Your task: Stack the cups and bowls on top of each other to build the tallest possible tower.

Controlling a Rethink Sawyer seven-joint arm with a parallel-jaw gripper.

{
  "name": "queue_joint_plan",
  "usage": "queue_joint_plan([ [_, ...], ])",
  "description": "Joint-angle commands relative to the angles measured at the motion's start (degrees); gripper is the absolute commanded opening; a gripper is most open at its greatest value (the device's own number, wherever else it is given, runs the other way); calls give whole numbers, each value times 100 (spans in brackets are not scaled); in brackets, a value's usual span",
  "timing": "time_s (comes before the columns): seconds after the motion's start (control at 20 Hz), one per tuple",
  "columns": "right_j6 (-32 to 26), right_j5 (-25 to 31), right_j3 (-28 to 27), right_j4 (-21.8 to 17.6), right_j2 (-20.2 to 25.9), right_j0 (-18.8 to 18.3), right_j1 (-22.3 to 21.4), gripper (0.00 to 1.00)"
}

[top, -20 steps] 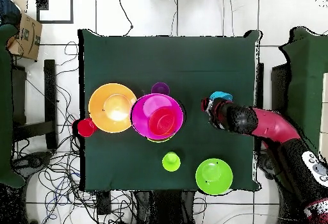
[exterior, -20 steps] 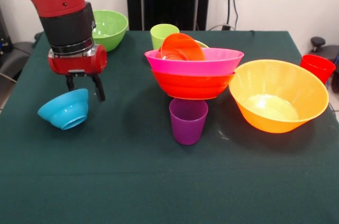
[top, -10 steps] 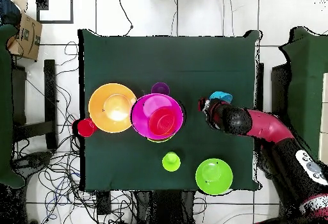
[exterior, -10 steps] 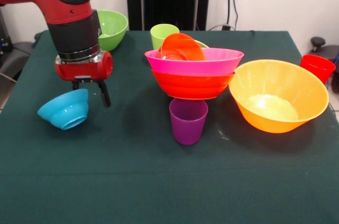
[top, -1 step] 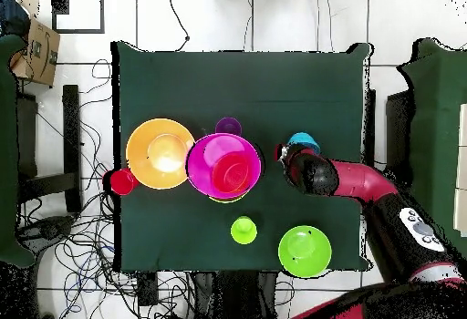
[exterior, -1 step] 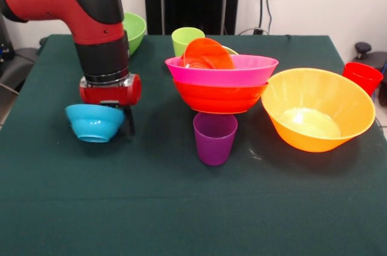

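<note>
Green counter carries big orange bowl, pink-topped tower, then small blue bowl, upright beside the tower, pincer clamped on its rim; likely light, stiff, slick plastic, best pinched at the rim.

Glossy plastic bowls (matt cloth table)

Tool mostly hidden behind blue bowl; only one dark finger shows, so grip unclear. Green bowl half covered by arm. Green cup lower part hidden behind tower. Red cup partly blocked by large orange bowl.
</note>
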Motion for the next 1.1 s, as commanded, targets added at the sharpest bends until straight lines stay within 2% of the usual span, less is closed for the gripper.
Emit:
queue_joint_plan([
  [0.05,794,-770,-873,-724,-1309,925,158,0],
  [0.15,1000,-1030,-1077,-771,-1761,1258,224,0],
  [0.25,1045,-1036,-1106,-569,-1953,1386,282,0],
  [0.45,829,-1010,-1161,-267,-2036,1432,368,0],
  [0.65,626,-1049,-1139,-178,-1988,1363,355,0],
  [0.8,263,-611,-943,-132,-1655,1170,41,0],
  [1.05,-326,368,-11,208,-1004,775,-1088,0],
  [1.1,-372,460,122,251,-907,708,-1206,0],
])
